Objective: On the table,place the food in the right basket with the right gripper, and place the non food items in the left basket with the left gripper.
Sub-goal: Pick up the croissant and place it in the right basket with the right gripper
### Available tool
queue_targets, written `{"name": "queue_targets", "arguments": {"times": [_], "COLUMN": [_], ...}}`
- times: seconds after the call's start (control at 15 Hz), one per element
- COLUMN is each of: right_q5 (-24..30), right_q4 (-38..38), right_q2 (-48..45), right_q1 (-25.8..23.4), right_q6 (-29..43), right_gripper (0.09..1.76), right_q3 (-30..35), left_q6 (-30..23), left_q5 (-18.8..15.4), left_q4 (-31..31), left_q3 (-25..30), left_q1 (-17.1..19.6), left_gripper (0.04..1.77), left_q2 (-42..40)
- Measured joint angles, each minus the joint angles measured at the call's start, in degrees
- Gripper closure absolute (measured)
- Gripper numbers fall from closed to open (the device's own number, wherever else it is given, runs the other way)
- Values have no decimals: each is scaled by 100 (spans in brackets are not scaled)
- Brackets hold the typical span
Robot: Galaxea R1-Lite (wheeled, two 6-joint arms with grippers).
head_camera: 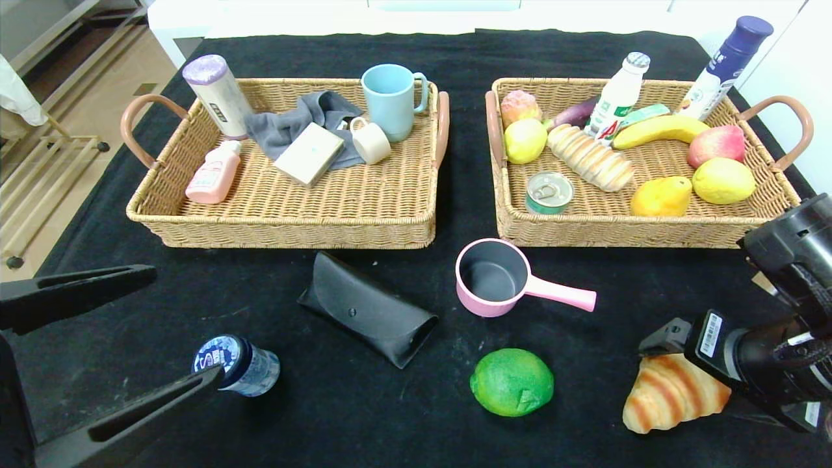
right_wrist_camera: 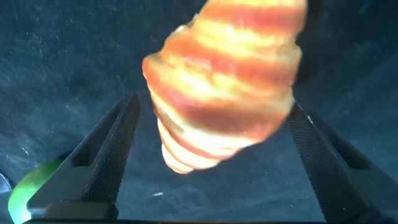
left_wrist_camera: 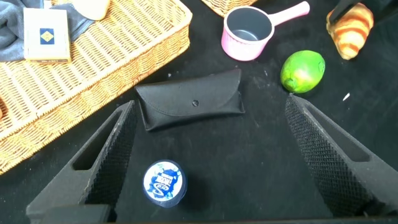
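A golden, brown-striped croissant [head_camera: 673, 392] lies between the open right end effector [right_wrist_camera: 211, 155].

We see a table [head_camera: 585, 52] covered in black cloth, carrying two wicker baskets side by side at the back: the left basket [head_camera: 286, 227] and the right basket [head_camera: 643, 231]. In front of them, directly on the cloth, lie a black glasses case [head_camera: 367, 309] and a pink saucepan [head_camera: 500, 276] with its handle pointing right. Nearer us sit a small bottle with a blue cap [head_camera: 237, 365] standing upright at the left, a green lime [head_camera: 512, 381] near the middle, and a croissant [head_camera: 669, 393] at the right.
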Motion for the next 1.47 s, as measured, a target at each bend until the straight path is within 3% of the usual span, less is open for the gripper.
{"name": "queue_targets", "arguments": {"times": [0.8,0.93,1.07,1.27,1.47], "right_q5": [-15,-11,-9,-11,-9], "right_q4": [-254,-254,-260,-262,-262], "right_q2": [205,232,249,266,271], "right_q1": [-35,-35,-28,-26,-33], "right_q6": [-1,-4,-4,-6,-6], "right_gripper": [16,51,75,95,102], "right_q3": [166,166,166,163,163], "left_q6": [20,20,20,20,20], "left_q5": [-6,-6,-5,-9,-9], "left_q4": [6,6,9,6,6], "left_q3": [5,9,9,9,9], "left_q1": [0,0,2,2,2], "left_gripper": [9,9,9,9,9], "left_q2": [-51,-51,-51,-51,-46]}}
